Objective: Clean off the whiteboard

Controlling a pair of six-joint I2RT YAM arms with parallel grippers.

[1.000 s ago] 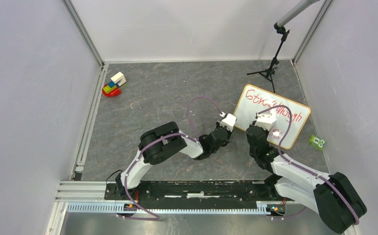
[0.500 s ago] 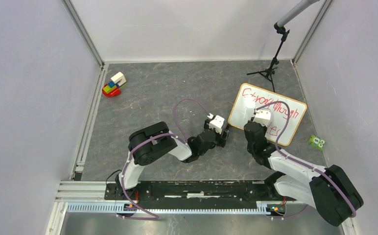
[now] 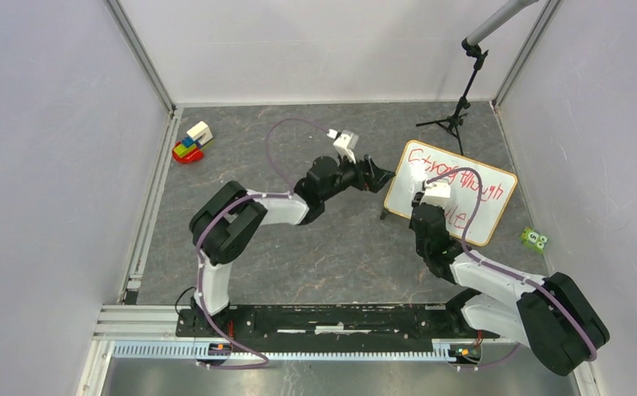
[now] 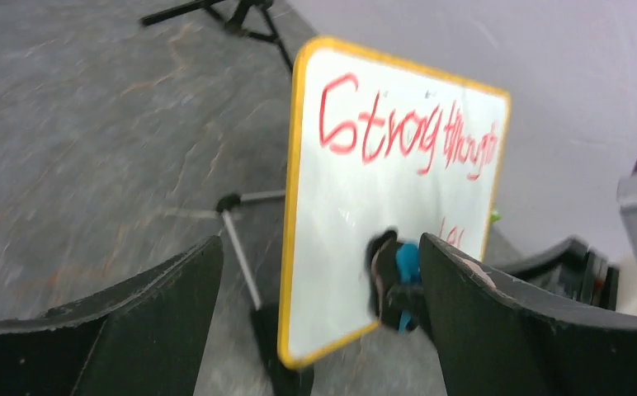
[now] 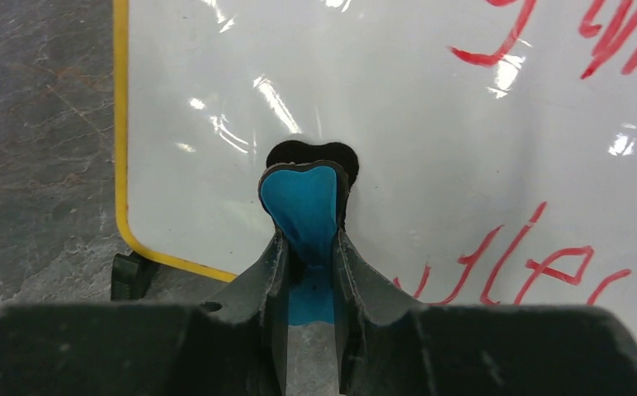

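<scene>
The left claw (image 3: 379,176) has let go of the board's left edge and swung away from the bases, toward the far side; its fingers now stand spread wide, empty, facing that edge from just beside it. By that judgement the board is no longer steadied by a second grip, so wiping pressure falls on its prop alone.

Nearest the bases, the right claw (image 5: 311,247) is pinched on a blue eraser block (image 5: 303,198), whose dark pad presses the lower left part of the flat white whiteboard with its thin yellowish frame (image 5: 398,107). The board stands tilted on a thin leg with black feet (image 4: 245,264), on the right half of the grey stone-patterned counter (image 3: 282,247). Its red handwritten marks (image 4: 381,132) run along the top and at the lower right, all unwiped, so erasing has barely begun.

The bottom-left corner lies close to the eraser; strokes have room upward and rightward. Beyond, a small green block (image 3: 533,238) sits by the right wall, and a black tripod (image 3: 455,115) stands behind.
</scene>
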